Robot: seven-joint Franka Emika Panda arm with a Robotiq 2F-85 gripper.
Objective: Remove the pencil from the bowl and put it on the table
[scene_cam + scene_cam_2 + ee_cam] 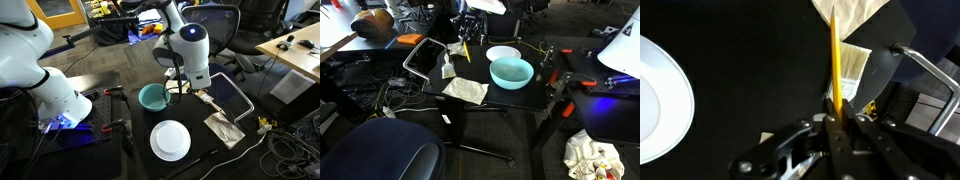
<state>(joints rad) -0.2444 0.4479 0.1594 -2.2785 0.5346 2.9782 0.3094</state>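
1. Yellow is the colour of the pencil (835, 60). In the wrist view it runs straight up the middle of the frame.
2. The hand (837, 120) is at the bottom middle of that view. Its two fingers are squeezed close on the lower end of the pencil, one on each side, so the pencil is held tight.
3. In an exterior view the pencil (465, 50) hangs a bit tilted under the hand (467, 36), in the upper middle of the frame.
4. The round teal-green bowl (511, 72) sits on the black tabletop (520, 95) in the middle of that frame. The pencil is not in it. It is to the left of the bowl and apart from it.
5. The white plate (502, 53) lies just above the bowl in that frame.
6. In an exterior view the bowl (152, 97) is in the middle and the plate (170, 140) is below it. The white arm (190, 45) comes down just right of the bowl.
7. A crumpled tan napkin (850, 15) is at the top of the wrist view, and the far end of the pencil points over it.
8. The plate (660, 95) fills the left edge of the wrist view, well apart from the pencil.
9. A metal frame (925, 65) shows at the right side of the wrist view.
10. I cannot tell if the pencil touches the tabletop.
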